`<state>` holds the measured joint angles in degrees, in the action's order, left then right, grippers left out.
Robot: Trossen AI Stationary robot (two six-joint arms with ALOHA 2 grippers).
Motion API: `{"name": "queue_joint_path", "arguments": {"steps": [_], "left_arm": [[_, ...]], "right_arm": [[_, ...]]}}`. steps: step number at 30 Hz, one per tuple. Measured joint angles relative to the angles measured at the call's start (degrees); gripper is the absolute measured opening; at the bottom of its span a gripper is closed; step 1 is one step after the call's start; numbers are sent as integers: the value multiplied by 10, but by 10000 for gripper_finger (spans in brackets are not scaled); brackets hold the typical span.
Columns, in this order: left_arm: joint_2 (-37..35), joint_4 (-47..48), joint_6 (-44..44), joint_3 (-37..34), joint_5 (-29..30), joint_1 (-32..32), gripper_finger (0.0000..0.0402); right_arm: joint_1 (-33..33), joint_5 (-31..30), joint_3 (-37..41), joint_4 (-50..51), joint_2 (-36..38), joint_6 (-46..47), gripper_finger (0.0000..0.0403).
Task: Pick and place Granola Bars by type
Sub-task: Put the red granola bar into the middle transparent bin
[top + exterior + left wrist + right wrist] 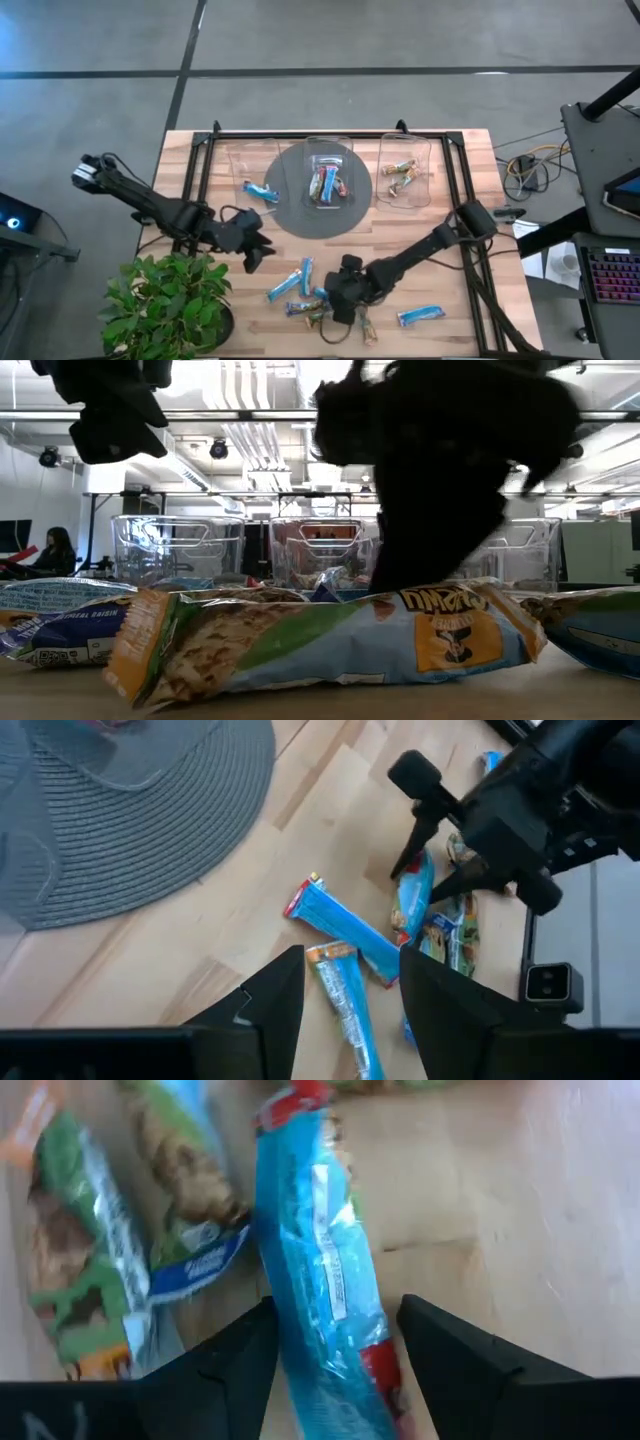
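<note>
Several wrapped Granola Bars lie flat on the wooden table near its front: blue ones (285, 287) (418, 315) and multicoloured ones (320, 640). My right gripper (335, 1370) is low over the middle cluster, pointing steeply down and open. Its two fingers stand on either side of a blue bar with red ends (320, 1270), which lies flat on the wood. My left gripper (350, 1010) hangs open above the table to the left of the cluster, holding nothing, with two blue bars (340, 925) below and ahead of it. My right gripper has the blue bar lying lengthwise between its open fingers. One finger (235, 1365) stands right at the bar's long edge (275, 1320); whether it touches, I cannot tell. A strip of bare wood shows between the bar and the other finger (450, 1360).
Three clear bins stand at the far side: the left one (250, 165) holds a blue bar, the middle one (328, 175) mixed bars on a round grey mat (290, 215), the right one (405, 170) brown-gold bars. A potted plant (165, 300) stands at the near left corner.
</note>
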<state>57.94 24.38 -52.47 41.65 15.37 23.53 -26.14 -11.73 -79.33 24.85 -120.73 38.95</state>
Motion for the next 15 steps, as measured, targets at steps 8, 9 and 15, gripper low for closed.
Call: {"name": "queue_joint_path", "arguments": {"steps": [8,9,15], "left_arm": [[-19,0,30,-18,2,0,147],[-19,1,32,-19,2,0,147],[-18,0,40,-21,22,0,147]], "right_arm": [[60,26,1,13,43,28,70],[70,24,2,12,61,32,54],[119,-140,3,19,182,84,22]]}}
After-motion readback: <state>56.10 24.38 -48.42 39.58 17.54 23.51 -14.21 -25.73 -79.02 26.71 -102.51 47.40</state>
